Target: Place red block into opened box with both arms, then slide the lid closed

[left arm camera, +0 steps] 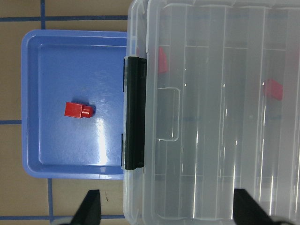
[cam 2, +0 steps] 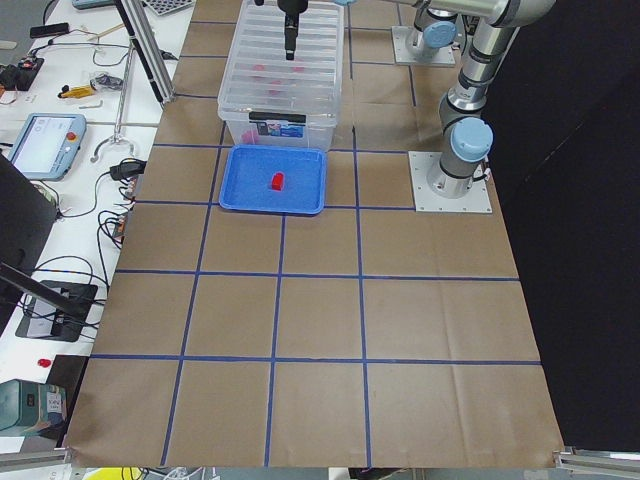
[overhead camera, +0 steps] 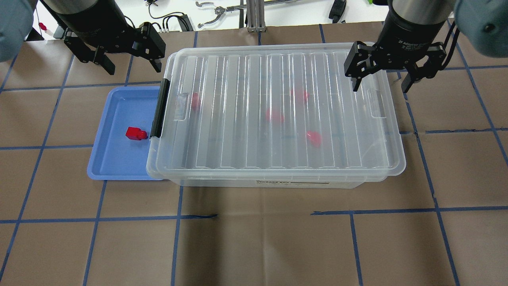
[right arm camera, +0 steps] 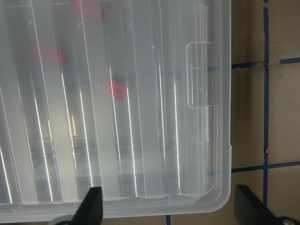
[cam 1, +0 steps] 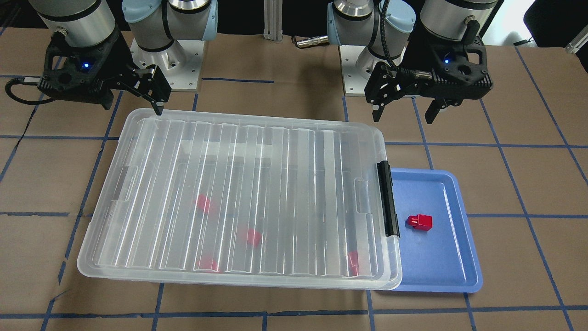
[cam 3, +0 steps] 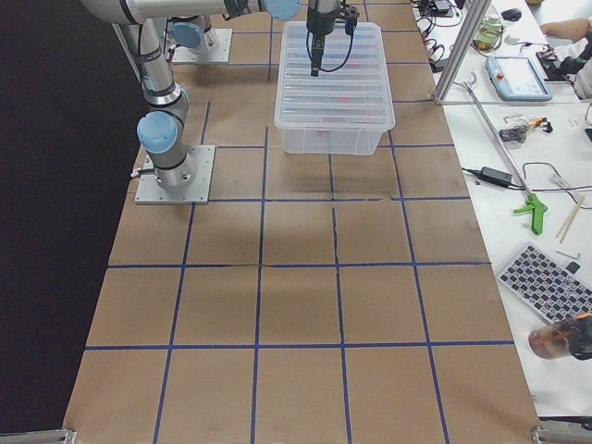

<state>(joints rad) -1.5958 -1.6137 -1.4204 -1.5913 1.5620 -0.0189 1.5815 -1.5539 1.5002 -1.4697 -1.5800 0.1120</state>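
The red block (overhead camera: pixel 135 133) lies in a blue tray (overhead camera: pixel 115 167), close to the box's black clip (overhead camera: pixel 158 107). On the clear box (overhead camera: pixel 278 183) rests the ridged lid (overhead camera: pixel 246 79), covering almost all of it and sitting slightly askew. Several more red blocks (overhead camera: pixel 274 116) show blurred through the lid. My left gripper (overhead camera: pixel 131 65) hangs open above the box's clip end, holding nothing. My right gripper (overhead camera: pixel 381 85) is open too, above the lid's end away from the clip, beside the tab recess (overhead camera: pixel 375 104). In the left wrist view the red block (left arm camera: pixel 77 110) is left of the clip (left arm camera: pixel 135 112).
The blue tray (cam 1: pixel 441 271) butts against the box's clip side and is partly tucked under it. Brown paper with blue tape lines covers the table (overhead camera: pixel 254 246). Cables and tools lie on the white bench (overhead camera: pixel 222 12) beyond the table's far edge.
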